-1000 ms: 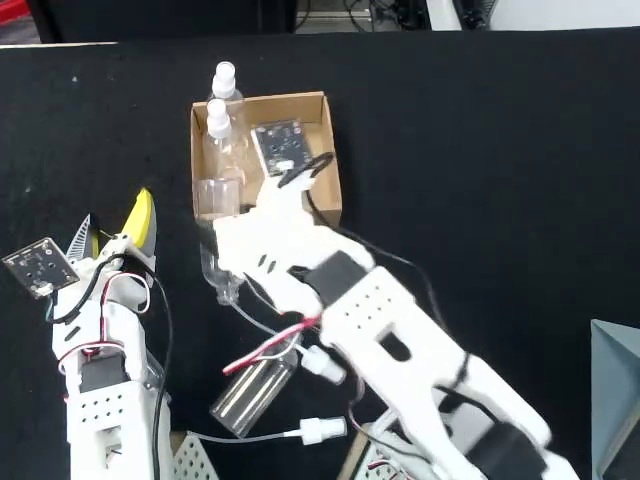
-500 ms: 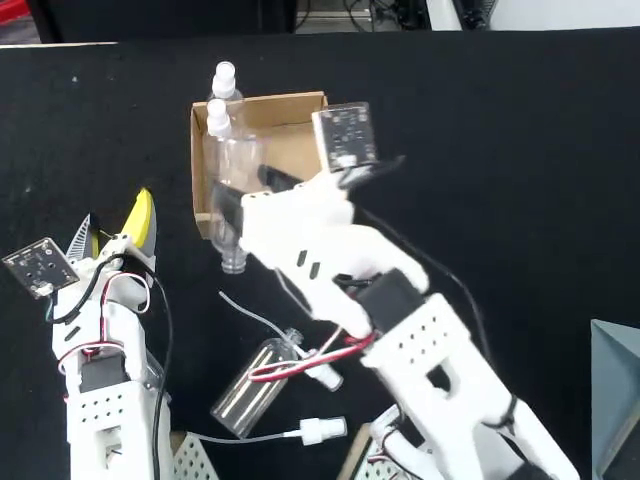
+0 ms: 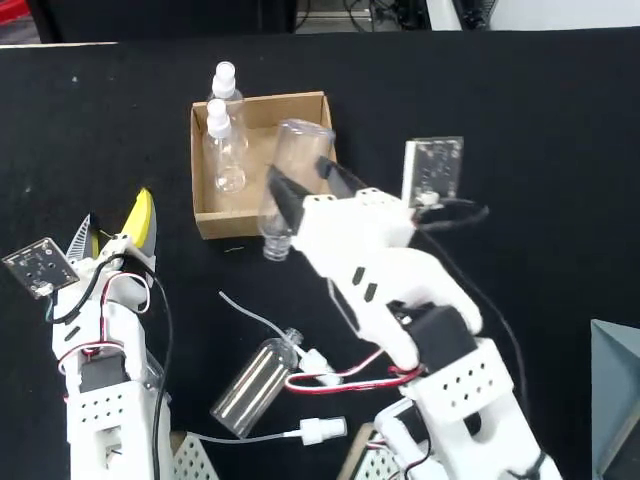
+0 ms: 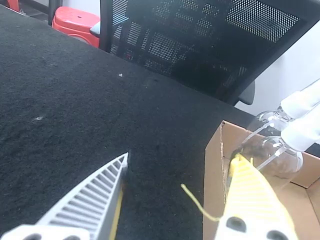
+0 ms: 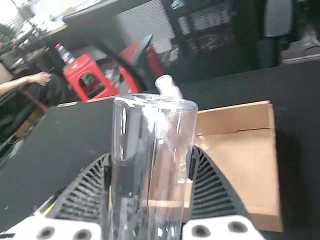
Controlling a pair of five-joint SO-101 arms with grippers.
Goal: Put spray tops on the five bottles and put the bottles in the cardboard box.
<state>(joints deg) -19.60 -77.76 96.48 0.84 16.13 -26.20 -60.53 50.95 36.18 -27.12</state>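
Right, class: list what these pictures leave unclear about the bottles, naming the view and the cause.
1. High view: whether the far bottle stands inside the cardboard box or behind its wall; the near bottle overlaps it.
2. Right wrist view: the neck of the held bottle, cut off by the picture's edge.
3. Left wrist view: those two bottles' bodies, partly behind the left claw's yellow finger.

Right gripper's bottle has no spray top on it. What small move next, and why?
Probably carry it back off the cardboard box and turn its neck up. The bottle clamped in the right gripper has a bare open neck, tilted down across the box's front wall, while loose spray tops lie on the table nearer the arm bases.
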